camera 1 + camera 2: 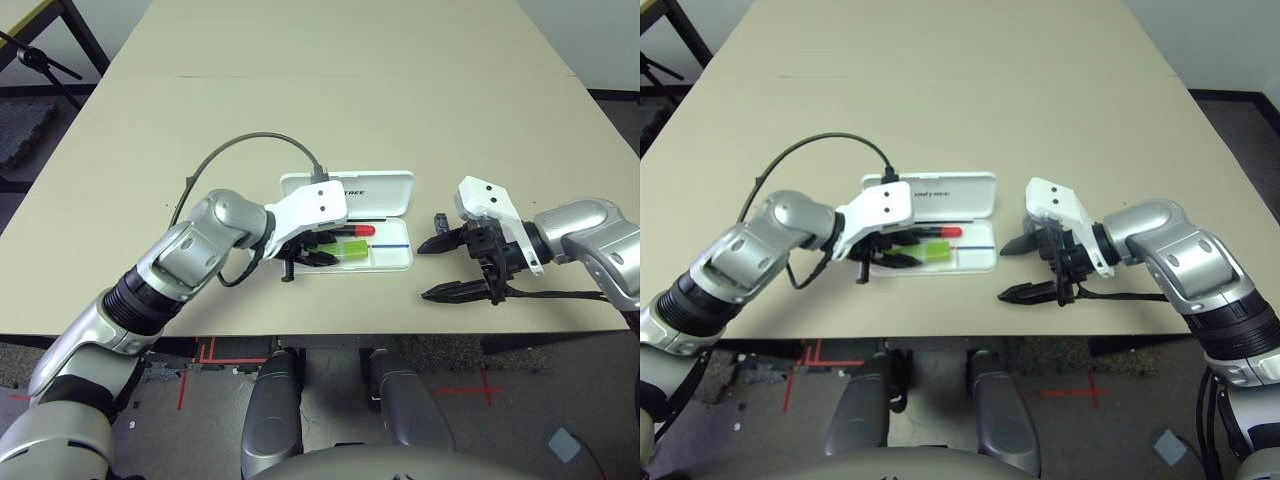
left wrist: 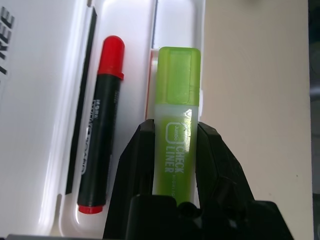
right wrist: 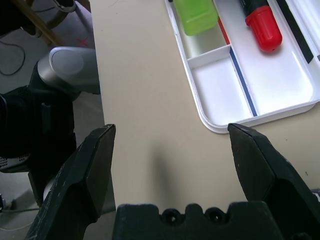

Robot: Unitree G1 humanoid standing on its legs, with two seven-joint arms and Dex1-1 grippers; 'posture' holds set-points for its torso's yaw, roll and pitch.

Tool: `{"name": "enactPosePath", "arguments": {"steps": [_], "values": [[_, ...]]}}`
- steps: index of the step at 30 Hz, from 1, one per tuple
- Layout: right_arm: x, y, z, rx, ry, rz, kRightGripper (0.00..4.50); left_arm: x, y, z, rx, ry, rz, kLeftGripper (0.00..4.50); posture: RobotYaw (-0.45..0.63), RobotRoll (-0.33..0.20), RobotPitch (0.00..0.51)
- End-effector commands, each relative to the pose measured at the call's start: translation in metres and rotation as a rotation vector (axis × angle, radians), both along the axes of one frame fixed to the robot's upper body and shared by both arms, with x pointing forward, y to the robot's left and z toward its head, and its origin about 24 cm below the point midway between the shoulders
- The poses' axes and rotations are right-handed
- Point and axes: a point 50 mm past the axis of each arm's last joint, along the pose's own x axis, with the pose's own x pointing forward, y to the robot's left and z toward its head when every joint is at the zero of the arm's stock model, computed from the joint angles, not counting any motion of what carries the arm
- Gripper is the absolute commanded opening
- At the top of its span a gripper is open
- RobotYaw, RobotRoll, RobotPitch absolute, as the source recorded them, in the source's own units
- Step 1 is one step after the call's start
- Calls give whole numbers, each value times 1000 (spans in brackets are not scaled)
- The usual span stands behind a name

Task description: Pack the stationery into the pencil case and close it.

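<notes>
I'm holding the lime-green highlighter between the left gripper fingers over the pencil case; releasing it crooked risks it straddling the divider beneath, while the right gripper is waiting wide.

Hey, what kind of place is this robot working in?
Probably a robotics lab or test room: a plain beige table, red tape marks on the speckled floor, and a black stand at the side.

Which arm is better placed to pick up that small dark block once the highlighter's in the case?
The right. Its open end effector hovers beside the small dark block, right of the pencil case. The left end effector is across the case with the highlighter between its fingers.
</notes>
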Motion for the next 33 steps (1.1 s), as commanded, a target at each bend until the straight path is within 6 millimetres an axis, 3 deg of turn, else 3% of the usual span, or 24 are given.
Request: {"name": "enactPosePath", "arguments": {"steps": [1, 6, 11, 15, 21, 27, 33], "values": [[-1, -4, 0, -2, -7, -15, 4500, -2, 2, -5, 28, -4, -13, 2521, -9, 0, 187], [0, -5, 0, 2, -11, -19, 4500, 0, 7, 9, -19, -57, 7, 4436, -8, 0, 182], [1, -6, 4, 16, -19, -32, 4500, -7, 18, 35, -135, -86, -32, 4478, -17, 0, 176], [1, -9, 6, 25, -24, -54, 4500, -13, 40, 52, -167, -111, -7, 4478, -25, 0, 174], [-1, -14, 7, 54, -29, -107, 4500, -23, 67, 62, -149, -142, 61, 4478, -29, 0, 174], [-1, -24, 21, 163, -78, -281, 4500, -32, 79, 68, -176, -156, 90, 4478, -55, 0, 178], [2, -35, 34, 216, -146, -624, 4500, -29, 78, 66, -189, -154, 93, 4478, -99, 0, 180]]}}
